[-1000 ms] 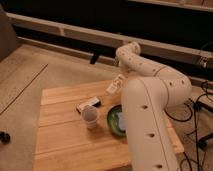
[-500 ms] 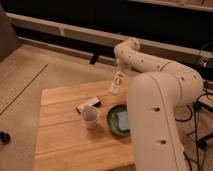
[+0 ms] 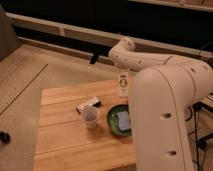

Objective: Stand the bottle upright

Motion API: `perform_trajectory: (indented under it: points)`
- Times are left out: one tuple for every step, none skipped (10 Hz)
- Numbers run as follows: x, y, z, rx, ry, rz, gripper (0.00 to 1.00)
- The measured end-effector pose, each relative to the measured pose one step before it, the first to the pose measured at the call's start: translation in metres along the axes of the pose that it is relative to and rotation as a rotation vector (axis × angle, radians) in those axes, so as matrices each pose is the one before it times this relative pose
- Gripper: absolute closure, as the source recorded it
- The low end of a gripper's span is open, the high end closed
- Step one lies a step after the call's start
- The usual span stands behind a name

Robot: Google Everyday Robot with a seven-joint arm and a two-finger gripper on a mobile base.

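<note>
The bottle is small and cream-white with a printed label. It hangs roughly upright above the back right edge of the wooden table. My gripper is right at the bottle's top, reaching down from the white arm's bent wrist. The arm's large forearm fills the right side of the view and hides the table's right part.
A translucent plastic cup stands mid-table. A flat black-and-white box lies just behind it. A green bowl holding a pale blue item sits right of the cup, close in front of the bottle. Floor surrounds the table; a dark wall runs behind.
The bottle went from tilted in the air to upright, then moved a little up and right above the table's back edge. The arm swung with it.
</note>
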Motion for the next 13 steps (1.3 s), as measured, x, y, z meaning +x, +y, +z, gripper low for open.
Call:
perform_trajectory:
  points:
    - [-0.00727,-0.00150,-0.00801,0.01852,-0.04184,-0.03049,1.00]
    - [-0.00540,0.00009,-0.00503,0.00435,-0.02622,-0.00316,1.00]
    - [-0.00188,-0.00003,-0.00186,0.00270,-0.01134,-0.00226,1.00]
    - [-0.00015,0.00002,-0.00021,0.00026,-0.00095,0.00015,1.00]
    - [0.00002,0.00002,0.00002,0.00004,0.00011,-0.00001,1.00]
    - [0.00006,-0.00003,0.00013,-0.00020,-0.00006,0.00036,1.00]
    - [-0.00079,0.00106,0.00070,-0.00437,-0.00501,-0.00032,1.00]
    - [-0.00286,0.00390,0.00192,-0.01419,-0.01631,-0.00390,1.00]
    - [-0.00615,0.00653,0.00238,-0.02346,-0.02920,-0.01016,1.00]
    - [-0.00694,0.00763,0.00421,-0.02771,-0.03623,-0.02010,1.00]
    - [-0.00605,0.00501,0.00404,-0.02347,-0.03531,-0.02660,1.00]
    - [-0.00399,0.00257,0.00274,-0.01776,-0.02604,-0.02584,1.00]
    - [-0.00355,0.00278,0.00122,-0.01847,-0.02302,-0.01916,1.00]
